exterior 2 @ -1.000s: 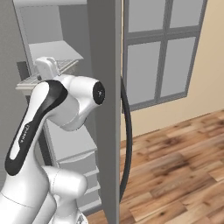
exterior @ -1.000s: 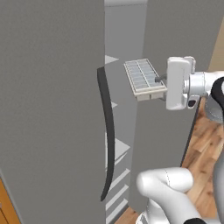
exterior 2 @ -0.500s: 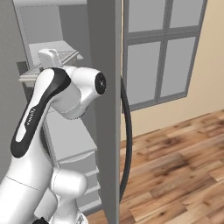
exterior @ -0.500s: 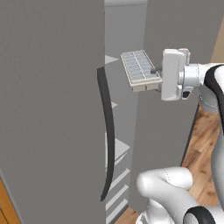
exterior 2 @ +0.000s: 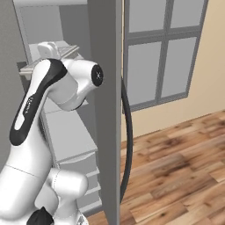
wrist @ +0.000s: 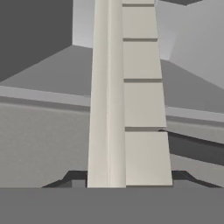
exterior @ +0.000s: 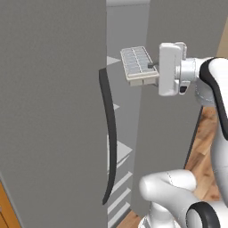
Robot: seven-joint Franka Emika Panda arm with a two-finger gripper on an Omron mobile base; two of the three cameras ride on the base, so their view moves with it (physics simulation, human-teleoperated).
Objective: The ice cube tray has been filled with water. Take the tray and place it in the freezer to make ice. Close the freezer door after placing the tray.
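The ice cube tray (exterior: 138, 65) is pale grey-white with a grid of small cells. It hangs level at upper-shelf height in front of the freezer's open compartment (exterior: 116, 147). My gripper (exterior: 152, 67) is shut on the tray's near end, and the white hand stands to the right of it. In the hand view the tray (wrist: 131, 100) runs edge-on away from the gripper (wrist: 127, 180), with a dark fingertip (wrist: 70, 177) on either side. From the right base view, part of the tray (exterior 2: 66, 49) peeks out behind my arm, above a freezer shelf (exterior 2: 70, 132).
A closed door (exterior: 53, 111) with a long dark handle (exterior: 110, 133) stands close on the left. The open freezer door with a dark handle (exterior 2: 127, 140) rises on the right. Wooden floor (exterior 2: 176, 176) and a window (exterior 2: 158, 57) lie beyond.
The hand has lifted the tray and carried it a little to the left, toward the freezer opening. The grip has stayed shut on the tray.
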